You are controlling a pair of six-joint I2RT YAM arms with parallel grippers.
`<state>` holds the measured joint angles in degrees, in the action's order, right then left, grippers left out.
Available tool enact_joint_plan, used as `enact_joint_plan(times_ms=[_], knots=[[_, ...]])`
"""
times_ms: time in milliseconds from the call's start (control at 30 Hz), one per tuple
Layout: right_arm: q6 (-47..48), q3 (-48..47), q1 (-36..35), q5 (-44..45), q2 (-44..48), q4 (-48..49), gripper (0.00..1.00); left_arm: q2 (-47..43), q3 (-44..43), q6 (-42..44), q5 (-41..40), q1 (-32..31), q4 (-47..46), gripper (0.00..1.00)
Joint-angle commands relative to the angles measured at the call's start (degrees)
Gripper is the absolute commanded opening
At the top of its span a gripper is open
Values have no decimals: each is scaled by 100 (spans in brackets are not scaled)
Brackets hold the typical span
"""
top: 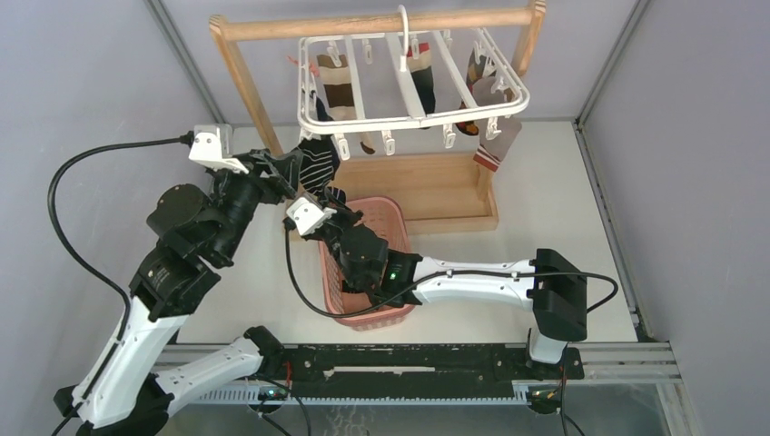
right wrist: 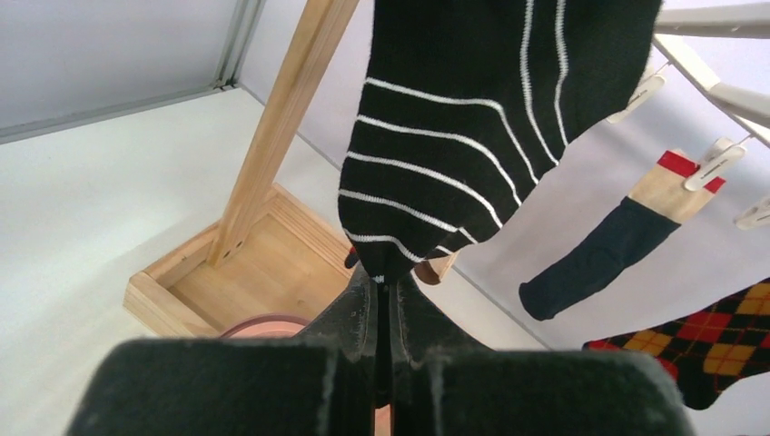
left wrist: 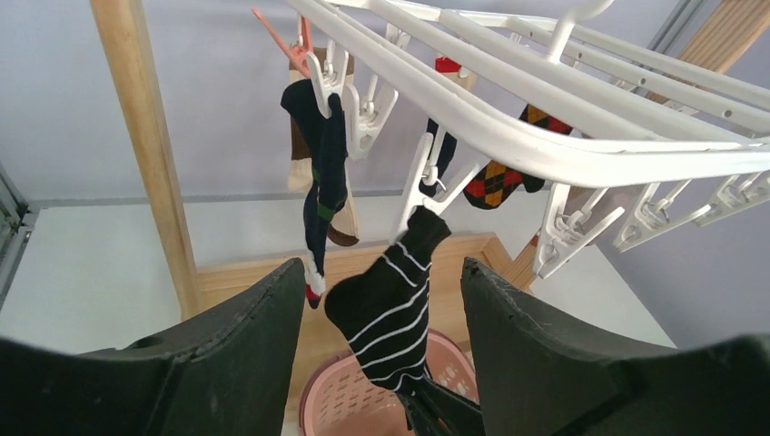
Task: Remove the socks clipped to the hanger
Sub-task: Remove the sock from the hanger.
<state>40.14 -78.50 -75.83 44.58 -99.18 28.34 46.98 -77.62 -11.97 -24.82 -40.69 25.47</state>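
Grips the toe of the striped sock (right wrist: 472,118) with the right pincer (right wrist: 389,295) pressed together; moves the left pincer (left wrist: 381,291) spread apart toward the same sock, just below its clip (left wrist: 419,182) on the hanger's (left wrist: 545,136) near-left corner, above the basket (top: 381,202). Risks dragging the hanger askew or off the rack (top: 363,24) by pulling against the shut clip, or losing the thin toe hold.

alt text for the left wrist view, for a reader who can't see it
A black sock with white stripes hangs from a clip on the white hanger, beyond the open fingers of the left gripper. The right gripper pinches its lower end above a pink basket; more socks hang behind.
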Motion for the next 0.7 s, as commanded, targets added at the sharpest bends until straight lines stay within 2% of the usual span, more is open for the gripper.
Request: enact_joint_plan(times_ms=[0,267,667], knots=[[174,-289,-28,121,8,308,0,221,-282,378,123,10,-243,68],[86,-289,-24,87,18,258,0,269,-151,840,220,15,-616,72],[-1,-276,-19,126,56,162,0,611,-437,974,415,9,-638,74]])
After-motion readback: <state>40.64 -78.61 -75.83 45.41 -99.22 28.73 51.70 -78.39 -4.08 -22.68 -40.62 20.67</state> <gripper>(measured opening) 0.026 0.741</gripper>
